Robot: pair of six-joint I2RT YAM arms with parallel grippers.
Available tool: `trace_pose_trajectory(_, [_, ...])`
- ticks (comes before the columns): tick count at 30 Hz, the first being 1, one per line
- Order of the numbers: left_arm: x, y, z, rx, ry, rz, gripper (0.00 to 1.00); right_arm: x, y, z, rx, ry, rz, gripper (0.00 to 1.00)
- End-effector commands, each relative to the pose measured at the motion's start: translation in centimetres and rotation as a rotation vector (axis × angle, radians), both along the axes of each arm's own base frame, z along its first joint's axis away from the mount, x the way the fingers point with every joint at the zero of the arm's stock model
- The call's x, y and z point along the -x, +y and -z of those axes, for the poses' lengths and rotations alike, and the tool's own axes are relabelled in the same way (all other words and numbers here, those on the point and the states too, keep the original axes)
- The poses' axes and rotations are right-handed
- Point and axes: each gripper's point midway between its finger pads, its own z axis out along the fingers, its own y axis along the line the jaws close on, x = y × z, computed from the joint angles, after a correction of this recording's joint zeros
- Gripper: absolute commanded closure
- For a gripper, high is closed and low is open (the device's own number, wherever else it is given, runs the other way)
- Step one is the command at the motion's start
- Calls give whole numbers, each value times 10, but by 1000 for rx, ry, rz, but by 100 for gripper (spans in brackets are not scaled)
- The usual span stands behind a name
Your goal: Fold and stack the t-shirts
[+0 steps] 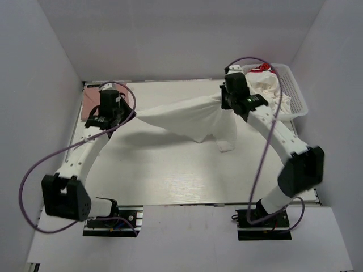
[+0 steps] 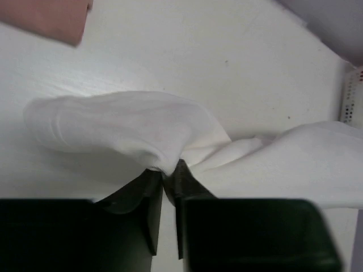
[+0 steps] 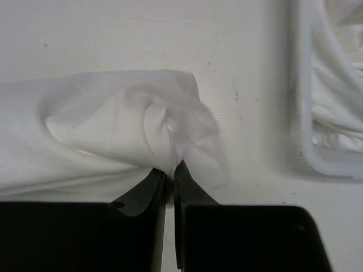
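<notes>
Seen from above, a white tee [image 1: 193,118] stretches between the two arms over the middle of a pale table [image 1: 170,170], its loose end sagging to the surface near the right arm; only this view shows the full span. The wrist views show the grips close up: the left gripper [image 2: 168,173] has its black fingers pressed together on a bunched fold of the soft cloth; the right gripper [image 3: 170,170] pinches another crumpled bunch the same way. A flat pink tee [image 1: 89,105] lies back left, partly hidden by the left arm; a white mesh basket [image 1: 296,96] back right holds rumpled tees [image 1: 266,88], one showing red print.
</notes>
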Motion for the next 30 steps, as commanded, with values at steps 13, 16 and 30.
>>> trace_pose_trajectory(13, [-13, -43, 64, 14, 184, 210, 0, -42, -2, 48, 60, 216, 32, 10])
trace_pose_trajectory(16, [-8, -87, 57, 32, 155, 393, 0, -5, -23, 71, -20, 245, 86, 10])
trace_pose_trajectory(30, [67, -318, 122, -227, 199, 1086, 0, 53, -94, 125, -235, 399, 340, 10])
